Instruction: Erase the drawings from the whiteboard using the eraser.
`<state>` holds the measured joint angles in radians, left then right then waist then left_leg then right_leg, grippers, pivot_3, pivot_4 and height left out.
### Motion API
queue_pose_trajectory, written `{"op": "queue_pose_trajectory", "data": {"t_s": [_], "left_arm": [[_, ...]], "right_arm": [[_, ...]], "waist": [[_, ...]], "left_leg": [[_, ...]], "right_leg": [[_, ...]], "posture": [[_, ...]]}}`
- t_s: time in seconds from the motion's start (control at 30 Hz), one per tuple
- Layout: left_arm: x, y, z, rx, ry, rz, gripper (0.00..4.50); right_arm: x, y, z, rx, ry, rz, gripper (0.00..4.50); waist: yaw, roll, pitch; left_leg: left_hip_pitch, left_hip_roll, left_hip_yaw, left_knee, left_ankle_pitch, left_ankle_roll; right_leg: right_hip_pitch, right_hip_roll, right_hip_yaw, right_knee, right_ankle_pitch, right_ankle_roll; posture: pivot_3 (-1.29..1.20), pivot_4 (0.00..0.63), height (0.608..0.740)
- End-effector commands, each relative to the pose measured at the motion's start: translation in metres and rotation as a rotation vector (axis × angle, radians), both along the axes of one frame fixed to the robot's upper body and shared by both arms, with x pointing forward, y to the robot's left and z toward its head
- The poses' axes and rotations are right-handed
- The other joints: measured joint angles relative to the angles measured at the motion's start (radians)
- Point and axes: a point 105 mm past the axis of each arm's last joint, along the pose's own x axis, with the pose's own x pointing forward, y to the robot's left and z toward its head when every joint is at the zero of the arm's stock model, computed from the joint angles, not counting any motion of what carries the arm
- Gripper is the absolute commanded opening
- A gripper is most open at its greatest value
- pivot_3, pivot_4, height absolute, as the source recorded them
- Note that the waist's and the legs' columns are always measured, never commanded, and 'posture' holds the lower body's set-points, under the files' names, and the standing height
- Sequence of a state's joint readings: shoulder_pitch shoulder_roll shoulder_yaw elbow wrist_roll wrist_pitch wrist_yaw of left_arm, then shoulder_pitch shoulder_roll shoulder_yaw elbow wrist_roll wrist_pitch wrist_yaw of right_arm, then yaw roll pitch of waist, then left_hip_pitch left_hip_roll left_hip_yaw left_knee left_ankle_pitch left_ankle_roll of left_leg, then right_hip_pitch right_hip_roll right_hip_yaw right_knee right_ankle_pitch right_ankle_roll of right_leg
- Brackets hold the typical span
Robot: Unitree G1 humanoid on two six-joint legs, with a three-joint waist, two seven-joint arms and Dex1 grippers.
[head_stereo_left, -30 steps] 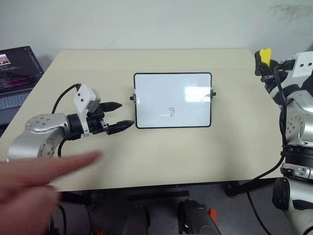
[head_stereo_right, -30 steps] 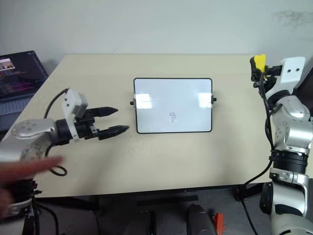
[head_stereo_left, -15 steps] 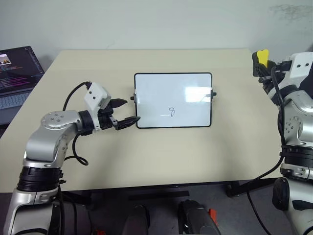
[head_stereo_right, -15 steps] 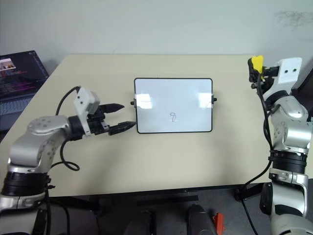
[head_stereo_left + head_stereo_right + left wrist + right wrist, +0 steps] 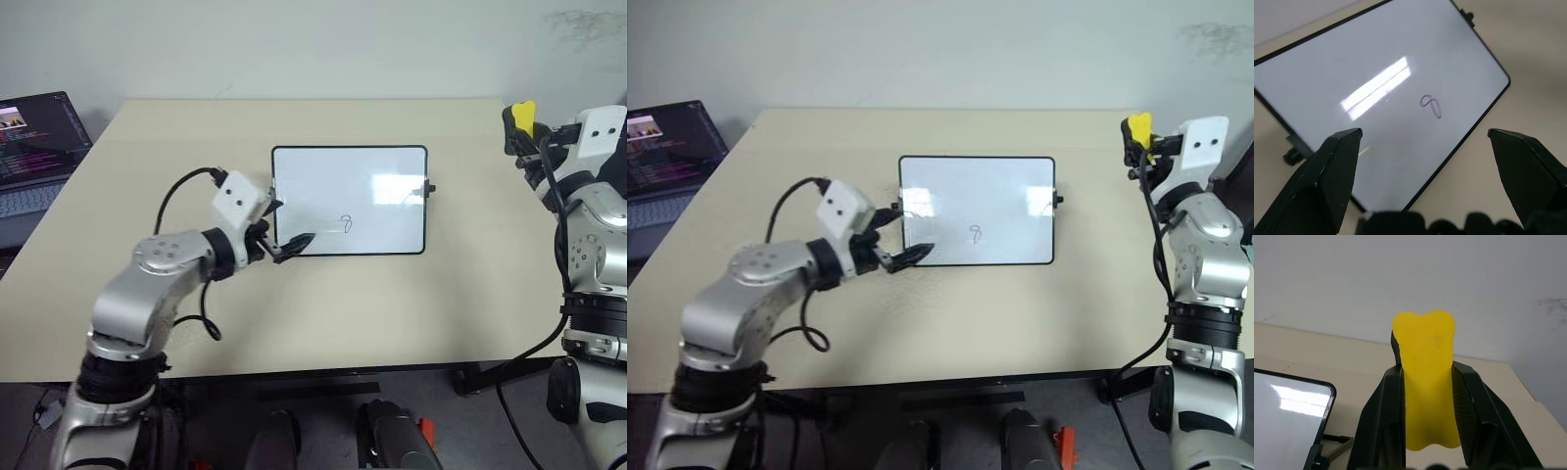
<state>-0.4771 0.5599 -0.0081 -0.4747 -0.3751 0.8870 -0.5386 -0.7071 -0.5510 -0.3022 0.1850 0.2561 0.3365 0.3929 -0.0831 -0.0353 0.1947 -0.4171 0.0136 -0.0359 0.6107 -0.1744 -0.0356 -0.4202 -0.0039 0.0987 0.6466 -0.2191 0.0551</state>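
The whiteboard lies flat in the middle of the table, with one small dark drawing, a looped digit, low on its face; the left wrist view shows that drawing too. My left gripper is open at the board's left side, its lower finger over the near left corner. The eraser, a bright yellow block, is held upright above the table's far right corner. My right gripper is shut on that eraser, well away from the board.
An open laptop sits at the far left, off the table's edge. The beige table has bare surface in front of the board and on both sides. Small black knobs stick out from the board's sides.
My left gripper swung right, from the open table to the board's left edge. A person's hand at the lower left a second ago has gone. The right arm kept still.
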Motion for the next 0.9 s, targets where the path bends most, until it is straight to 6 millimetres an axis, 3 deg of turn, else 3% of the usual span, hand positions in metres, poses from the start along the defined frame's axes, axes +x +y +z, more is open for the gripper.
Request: {"op": "queue_pose_trajectory", "data": {"t_s": [0.03,0.13,0.43,0.63,0.77,0.9], "left_arm": [[-0.002,-0.013,0.0,-0.023,-0.026,0.083,4.5],[-0.003,-0.017,-0.002,-0.033,-0.031,0.136,4.5],[0.0,-0.002,-0.005,-0.003,-0.04,0.211,4.5],[-0.002,-0.005,-0.009,-0.013,-0.018,0.201,4.5],[-0.003,-0.005,-0.01,-0.025,-0.008,0.192,4.5],[-0.002,-0.003,-0.012,-0.018,-0.004,0.19,4.5]], "right_arm": [[-0.006,0.004,0.017,-0.036,-0.06,0.01,0.97],[-0.004,0.006,0.018,-0.041,-0.06,0.014,0.97],[-0.004,0.013,0.015,-0.067,-0.042,0.057,0.97],[-0.012,0.055,0.004,-0.247,0.011,0.239,0.97],[-0.018,0.105,-0.003,-0.541,-0.026,0.349,0.97],[-0.017,0.139,-0.015,-0.782,-0.073,0.404,0.97]], "waist": [[0.0,0.0,0.0],[-0.002,0.0,0.0],[-0.001,0.0,0.0],[-0.002,0.0,0.0],[-0.003,0.0,0.0],[-0.003,0.0,0.0]], "left_leg": [[0.0,0.0,0.0,0.0,0.0,0.0],[0.0,0.0,0.0,0.0,0.0,0.0],[0.0,-0.001,0.0,0.0,0.0,0.0],[0.0,0.0,0.0,0.0,0.0,0.0],[0.001,0.0,0.0,0.0,0.0,0.0],[0.001,0.0,0.0,0.0,0.0,0.0]], "right_leg": [[0.0,0.0,0.0,0.0,0.0,0.0],[0.0,0.0,0.0,0.001,0.0,0.0],[0.0,0.0,0.0,0.0,0.0,0.0],[0.0,0.0,0.0,0.0,0.0,0.0],[0.0,0.0,0.0,0.0,0.0,0.0],[0.0,0.0,0.0,0.0,-0.001,-0.002]], "posture": [[0.0,0.15,0.74],[0.0,0.15,0.74],[0.0,0.15,0.74],[0.0,0.15,0.74],[0.0,0.15,0.74],[0.0,0.15,0.74]]}}
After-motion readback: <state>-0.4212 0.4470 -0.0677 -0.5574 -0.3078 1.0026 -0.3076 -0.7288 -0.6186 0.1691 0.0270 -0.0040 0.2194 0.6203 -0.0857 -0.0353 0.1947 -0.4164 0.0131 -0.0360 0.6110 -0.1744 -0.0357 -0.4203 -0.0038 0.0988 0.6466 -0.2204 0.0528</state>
